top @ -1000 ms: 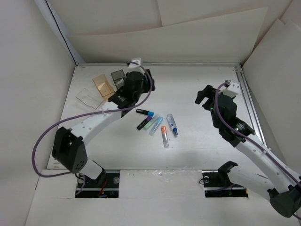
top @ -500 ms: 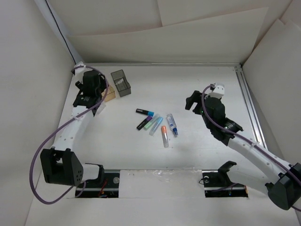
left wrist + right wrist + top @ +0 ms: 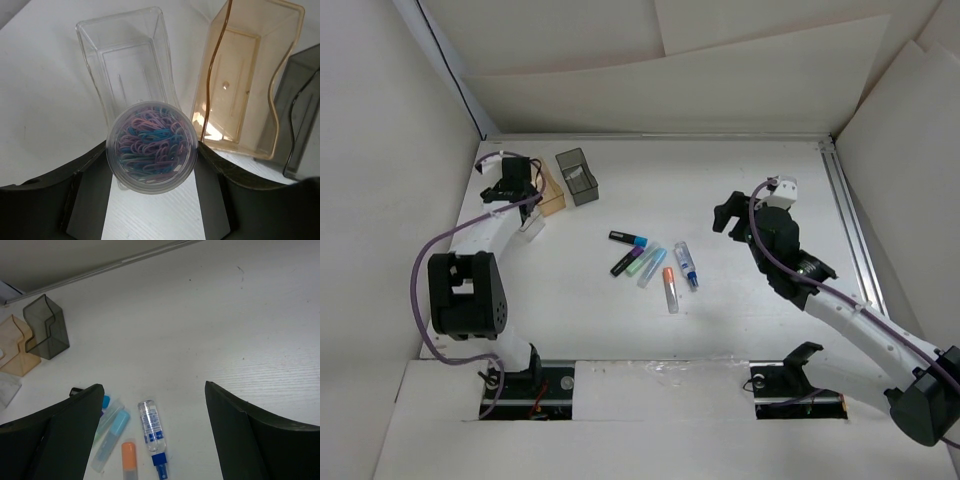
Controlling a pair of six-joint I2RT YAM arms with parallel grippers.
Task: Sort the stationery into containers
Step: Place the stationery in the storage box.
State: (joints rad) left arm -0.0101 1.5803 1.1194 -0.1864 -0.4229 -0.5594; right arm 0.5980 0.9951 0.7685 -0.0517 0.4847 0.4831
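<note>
One table (image 3: 750, 170): white, walled in pale board; near edge hidden under the arm bases in the top view.
Left gripper (image 3: 151, 172): clamped on a round clear tub (image 3: 151, 145), one dark finger against each side; from above only a dark lump, jaws not to be made out.
Right gripper (image 3: 153, 390): fingers spread wide, nothing between them, touching nothing.
Grey box (image 3: 302, 125): off to the right of the left gripper, cut by the frame edge; small and far to the left of the right gripper.
Amber box (image 3: 245, 80): beyond and right of the left gripper, close against the grey box.
Clear box (image 3: 125, 65): straight beyond the left gripper, near end hidden behind the tub.
Tub: packed with paper clips (image 3: 150, 142) in purple, blue and pink.
White tube (image 3: 151, 425): between the right gripper's fingers, back from their tips; blue label print too small to read.
Light blue pen (image 3: 112, 437): left of the white tube, beside the right gripper's left finger.
Orange cap (image 3: 128, 452): between those two, its pen cut off at the bottom edge.
Black-purple pen (image 3: 625, 264), green pen (image 3: 638, 260): largely hidden behind that finger, plain only from above.
</note>
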